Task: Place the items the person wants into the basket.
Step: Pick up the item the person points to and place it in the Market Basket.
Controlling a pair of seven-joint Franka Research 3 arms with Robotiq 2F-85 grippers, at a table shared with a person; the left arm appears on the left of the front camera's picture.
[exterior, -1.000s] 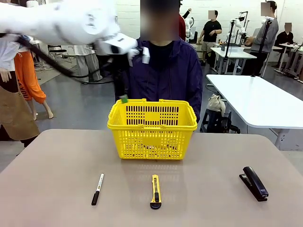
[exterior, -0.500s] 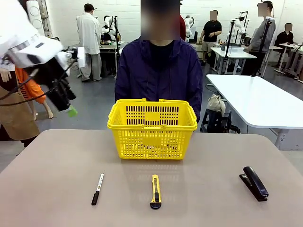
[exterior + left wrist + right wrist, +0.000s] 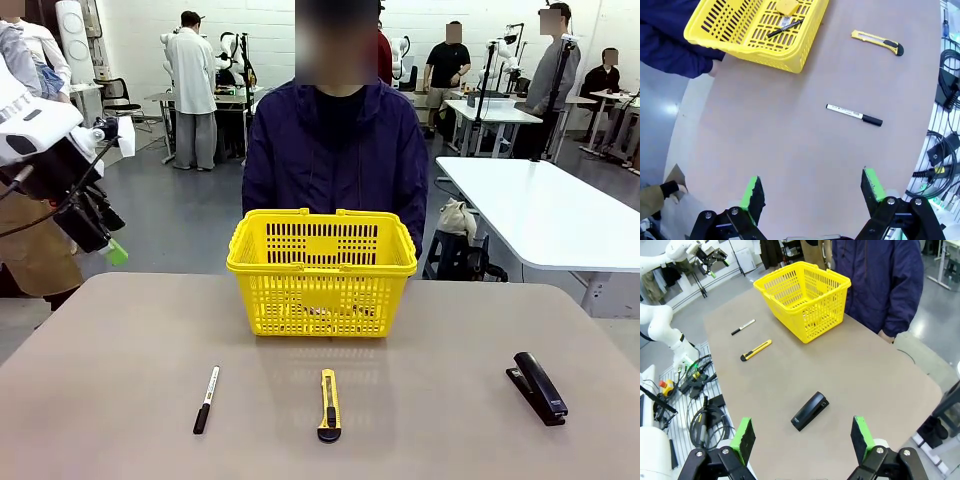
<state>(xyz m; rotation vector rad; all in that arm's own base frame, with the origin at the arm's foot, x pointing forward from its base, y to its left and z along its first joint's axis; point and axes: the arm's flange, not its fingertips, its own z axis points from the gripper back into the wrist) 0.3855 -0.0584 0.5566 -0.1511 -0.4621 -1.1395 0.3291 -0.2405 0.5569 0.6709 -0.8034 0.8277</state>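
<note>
Left claw (image 3: 108,240) (image 3: 812,189): spread wide, nothing between the green pads (image 3: 750,190), raised in the air just off the far left corner of the desk (image 3: 120,340). Seen along its own fingers, both well apart, looking down on the desk from high up.

Right claw (image 3: 802,436): likewise spread and empty, high above the right end of the desk, well clear of everything lying there.

Yellow shopping basket (image 3: 320,300) (image 3: 790,55) (image 3: 805,315): upright at the middle of the far edge, directly before the person (image 3: 335,150) in the dark navy-purple jacket. Inside it, on the bottom, from the left wrist camera: small yellow tape measure (image 3: 787,6) and, just beside it, thin black pen (image 3: 784,29), lying slantwise.

Black marker with a white band (image 3: 206,399) (image 3: 854,114) (image 3: 743,327): flat on the desk outside the basket, toward the near edge and left of the middle, running roughly from near edge to far edge. Touched by no claw and no hand.

Yellow-and-black utility knife (image 3: 328,405) (image 3: 877,42) (image 3: 756,350): flat at the middle of the near edge, to the right of the marker and apart from it, lying much the same way.

Black stapler (image 3: 538,387) (image 3: 810,411): toward the right edge, nearer the near right corner, well apart from the rest.

One hand of the person (image 3: 886,336): down by the far edge, beside the basket.
</note>
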